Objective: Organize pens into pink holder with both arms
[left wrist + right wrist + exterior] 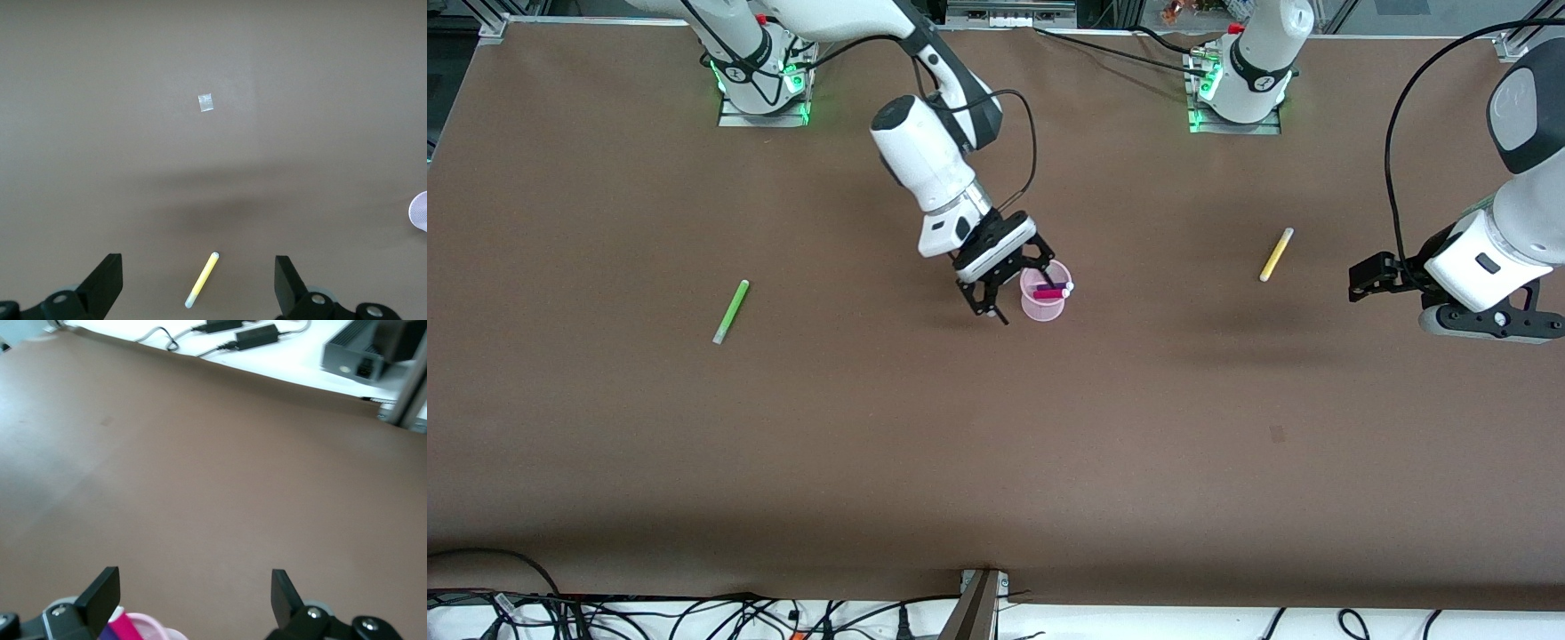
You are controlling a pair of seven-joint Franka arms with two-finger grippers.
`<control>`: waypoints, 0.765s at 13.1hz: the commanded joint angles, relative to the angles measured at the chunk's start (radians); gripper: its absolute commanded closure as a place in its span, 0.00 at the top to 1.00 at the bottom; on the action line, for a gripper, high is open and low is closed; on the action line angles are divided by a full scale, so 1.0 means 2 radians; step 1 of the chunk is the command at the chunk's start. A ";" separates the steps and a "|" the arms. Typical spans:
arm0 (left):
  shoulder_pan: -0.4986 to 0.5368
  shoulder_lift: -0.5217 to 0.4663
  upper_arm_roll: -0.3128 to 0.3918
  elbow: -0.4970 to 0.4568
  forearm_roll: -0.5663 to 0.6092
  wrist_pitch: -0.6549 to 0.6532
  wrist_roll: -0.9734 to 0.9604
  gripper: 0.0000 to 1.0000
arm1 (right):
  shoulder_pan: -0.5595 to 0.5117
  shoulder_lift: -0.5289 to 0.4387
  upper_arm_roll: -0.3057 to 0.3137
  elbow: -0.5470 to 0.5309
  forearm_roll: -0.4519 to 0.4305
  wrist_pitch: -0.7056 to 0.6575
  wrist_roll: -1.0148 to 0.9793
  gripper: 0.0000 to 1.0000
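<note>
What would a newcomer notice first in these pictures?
The right gripper, fingers open, hangs beside the pink holder at mid-table; a magenta pen and a purple pen already sit in it. The green pen and the yellow pen lie loose toward either end.

Brown table [996,462] seen from the front camera. Pink holder [1043,303] stands upright near the middle of the table. Green pen [731,311] lies flat toward the right arm's end, well apart from the holder. Yellow pen [1276,254] lies flat toward the left arm's end, slightly farther from the camera than the holder. A small pale tape square [206,103] sticks to the surface, nearer the camera than the yellow pen.
</note>
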 commanded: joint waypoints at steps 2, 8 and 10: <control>-0.007 -0.007 -0.003 -0.006 0.006 -0.006 0.014 1.00 | -0.001 -0.073 -0.055 0.001 0.009 -0.152 -0.010 1.00; -0.009 0.003 -0.006 -0.007 -0.001 -0.005 0.015 1.00 | -0.001 -0.138 -0.182 0.002 0.003 -0.375 -0.080 1.00; -0.008 0.002 -0.005 -0.007 -0.024 -0.005 0.014 1.00 | -0.001 -0.152 -0.221 0.002 0.003 -0.446 -0.083 1.00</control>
